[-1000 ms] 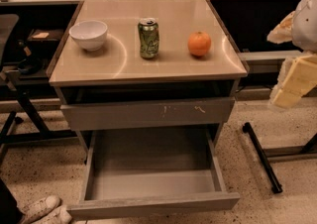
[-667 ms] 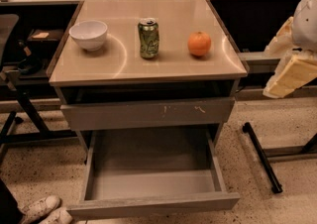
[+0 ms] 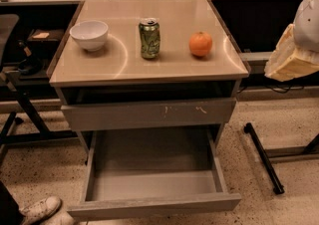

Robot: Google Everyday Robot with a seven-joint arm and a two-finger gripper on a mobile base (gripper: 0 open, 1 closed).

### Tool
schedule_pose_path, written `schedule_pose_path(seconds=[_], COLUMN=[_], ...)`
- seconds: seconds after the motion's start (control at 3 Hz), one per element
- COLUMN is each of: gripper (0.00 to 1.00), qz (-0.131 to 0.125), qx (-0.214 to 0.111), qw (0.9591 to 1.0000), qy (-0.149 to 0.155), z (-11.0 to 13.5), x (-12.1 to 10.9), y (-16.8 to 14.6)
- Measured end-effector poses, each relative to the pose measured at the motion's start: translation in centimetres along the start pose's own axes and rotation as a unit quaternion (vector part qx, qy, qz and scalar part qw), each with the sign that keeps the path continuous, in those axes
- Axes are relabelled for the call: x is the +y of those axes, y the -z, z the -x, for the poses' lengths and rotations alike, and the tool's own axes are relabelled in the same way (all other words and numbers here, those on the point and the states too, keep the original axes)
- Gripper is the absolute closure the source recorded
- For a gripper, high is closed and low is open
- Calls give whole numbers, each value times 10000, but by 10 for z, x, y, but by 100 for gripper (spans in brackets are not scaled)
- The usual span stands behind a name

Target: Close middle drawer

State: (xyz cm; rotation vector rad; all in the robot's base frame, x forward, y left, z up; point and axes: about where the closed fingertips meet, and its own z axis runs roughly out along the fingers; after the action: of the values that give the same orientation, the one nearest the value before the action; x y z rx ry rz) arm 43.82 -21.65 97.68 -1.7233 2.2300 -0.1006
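Observation:
The middle drawer [image 3: 154, 206] is pulled far out of the cabinet at the bottom of the camera view. It is a wide, shallow grey box with a plain front panel, and it is empty inside. Above it sits the grey drawer front with pale scratch marks [image 3: 149, 114], almost flush with the cabinet. My gripper [image 3: 291, 58], pale yellowish under a white arm, hangs at the right edge of the view. It is beside the cabinet's top right corner, apart from it and well above the open drawer.
On the cabinet top [image 3: 124, 67] stand a white bowl [image 3: 89, 35], a green can [image 3: 149, 38] and an orange [image 3: 200, 44]. A black frame leg [image 3: 263, 157] lies on the floor at the right. A shoe [image 3: 40, 209] is at the bottom left, and a chair [image 3: 12, 64] at the left.
My gripper has nearly closed, staying in about the same place. The drawers and the things on top have not moved.

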Motion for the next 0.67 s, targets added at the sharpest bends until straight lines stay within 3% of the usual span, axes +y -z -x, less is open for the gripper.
schedule_pose_path(seconds=[0.33, 0.67], gripper=[100, 100], qz=[-96, -32], qx=[53, 202], qw=[9999, 9996], qy=[29, -186], z=[-4, -18], x=[0, 31], y=[3, -7])
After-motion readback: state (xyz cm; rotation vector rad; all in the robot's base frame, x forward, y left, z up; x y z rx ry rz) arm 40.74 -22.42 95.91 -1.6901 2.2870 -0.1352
